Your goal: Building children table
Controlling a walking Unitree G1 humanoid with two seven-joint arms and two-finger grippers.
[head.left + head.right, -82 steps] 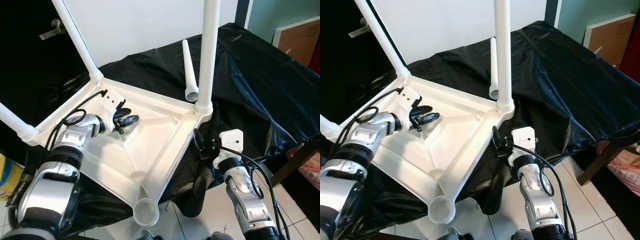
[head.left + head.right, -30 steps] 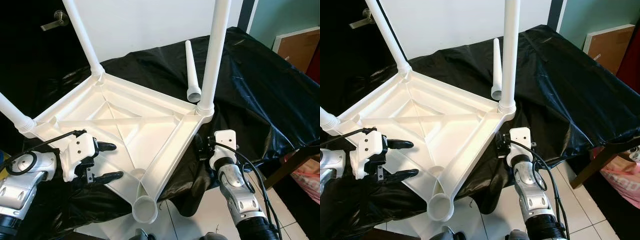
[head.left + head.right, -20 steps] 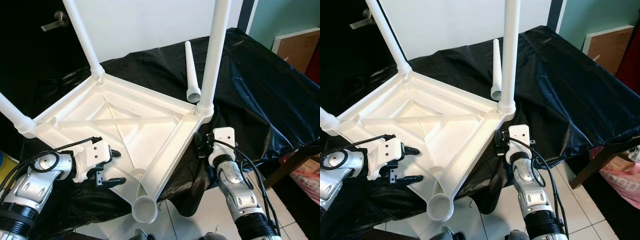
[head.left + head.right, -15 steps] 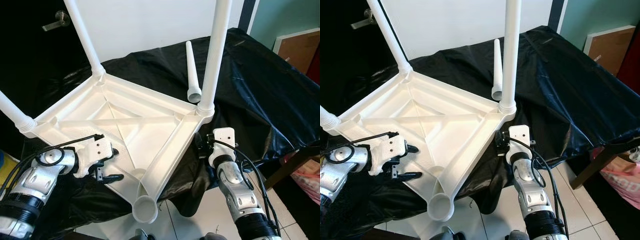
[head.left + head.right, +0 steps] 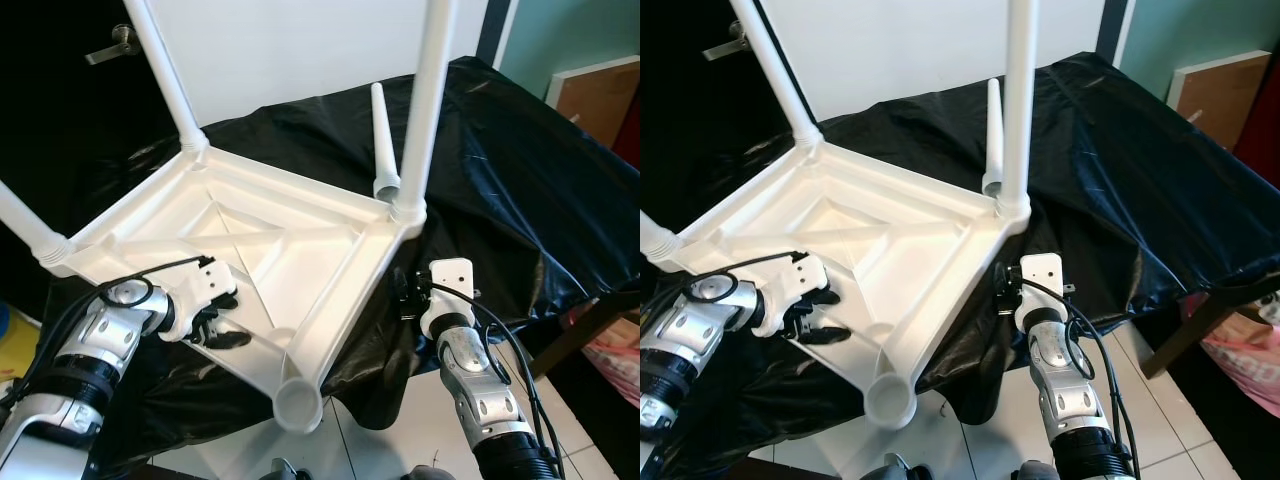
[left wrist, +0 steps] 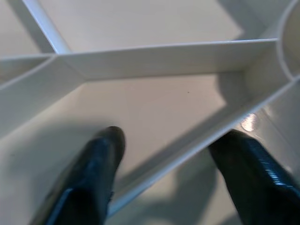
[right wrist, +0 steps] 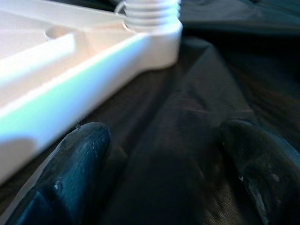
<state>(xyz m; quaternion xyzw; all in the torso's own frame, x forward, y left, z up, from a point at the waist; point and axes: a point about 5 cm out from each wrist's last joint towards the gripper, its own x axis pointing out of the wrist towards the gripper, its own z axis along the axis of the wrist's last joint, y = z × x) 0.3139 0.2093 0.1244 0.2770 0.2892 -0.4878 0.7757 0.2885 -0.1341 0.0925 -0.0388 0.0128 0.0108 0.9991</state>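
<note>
Upside down on a black sheet [image 5: 520,180] lies the white plastic table [image 5: 270,250], three legs already standing up from its corners and the near corner socket [image 5: 298,403] still open, hanging out past the sheet's edge. Beyond the right rear corner, flat on the sheet, lies the loose fourth leg [image 5: 381,140], wide end toward the table. Left gripper [image 5: 215,320] reaching in at the near-left edge, fingers spread apart and straddling a thin inner rib — both fingers [image 6: 89,173] inside the tray, not yet pinched. Right gripper [image 5: 1003,284] low beside the right edge near the right rear leg, fingers also parted, nothing held, over bare sheet. Likely light and hollow, fairly stiff thanks to the ribbing, but smooth and slippery, and apt to slide on the glossy sheet. Best taken by the rim wall or a rib rather than the flat panel — and the loose leg near its wide end, so the end can be steered into the socket.
</note>
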